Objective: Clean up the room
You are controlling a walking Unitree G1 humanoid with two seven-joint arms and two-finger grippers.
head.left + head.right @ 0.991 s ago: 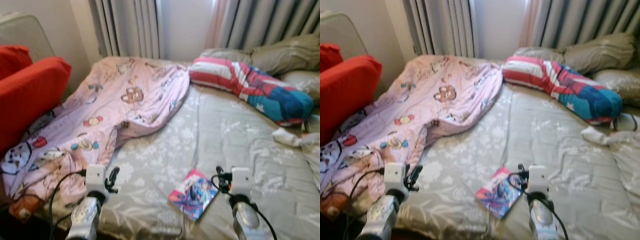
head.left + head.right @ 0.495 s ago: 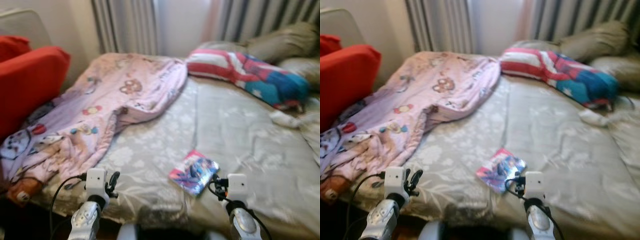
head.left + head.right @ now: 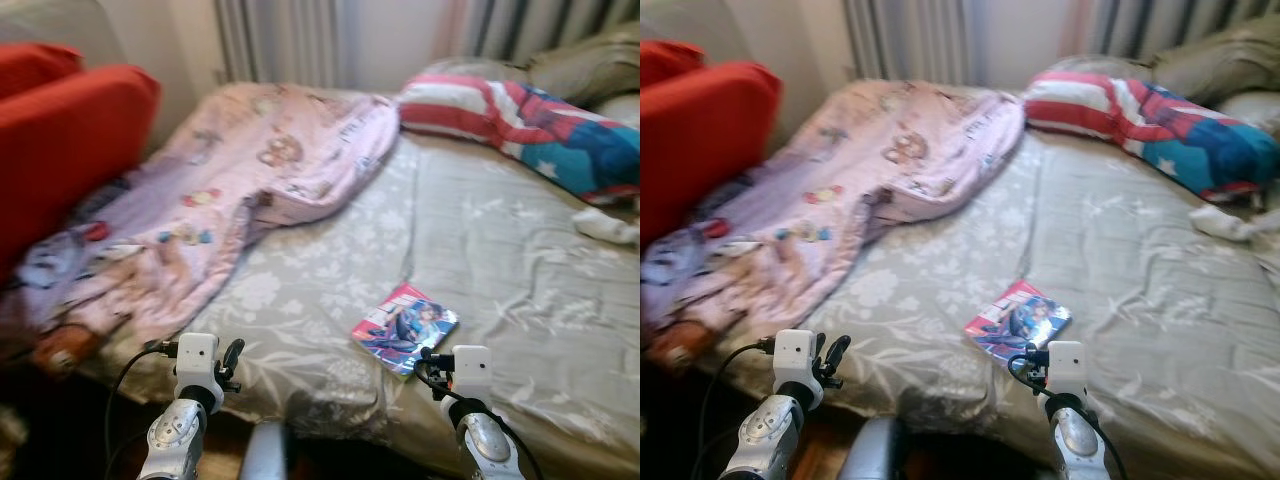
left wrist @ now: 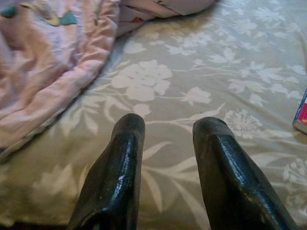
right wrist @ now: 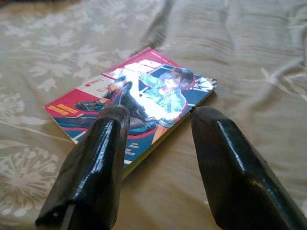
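Right gripper (image 5: 156,143): fingers spread, empty, held low at the near edge of the bed (image 3: 500,230), aimed at a comic book (image 3: 405,328) lying flat on the grey floral sheet just ahead; in the wrist view one finger overlaps the book's near corner, the other sits over bare sheet beside it. Whether it touches the cover cannot be told. Left gripper (image 4: 168,158): also spread, empty, over bare sheet near the bed edge, pink quilt (image 3: 220,190) close beside. Book, est. handling: thin paperback, light, glossy cover so prob. slippery; bends rather than breaks; pages may fan or crease if pinched at one corner. It lies flush on soft bedding, so no gap under it; best hold prob. along the spine or a long edge, pressing one finger into the sheet to get beneath, or sliding it toward the bed edge first. Risk: catching sheet fabric along w/ the book. Surroundings: pink quilt w/ cartoon print heaped on robot's left half of the bed, spilling over the side; red cushion (image 3: 70,140) beyond it; striped red, white and blue pillow (image 3: 530,120) at the far right w/ grey pillows behind; small white item, perh. a sock (image 3: 605,226), far right; curtains (image 3: 280,40) at back. Nothing stands between right gripper and book.
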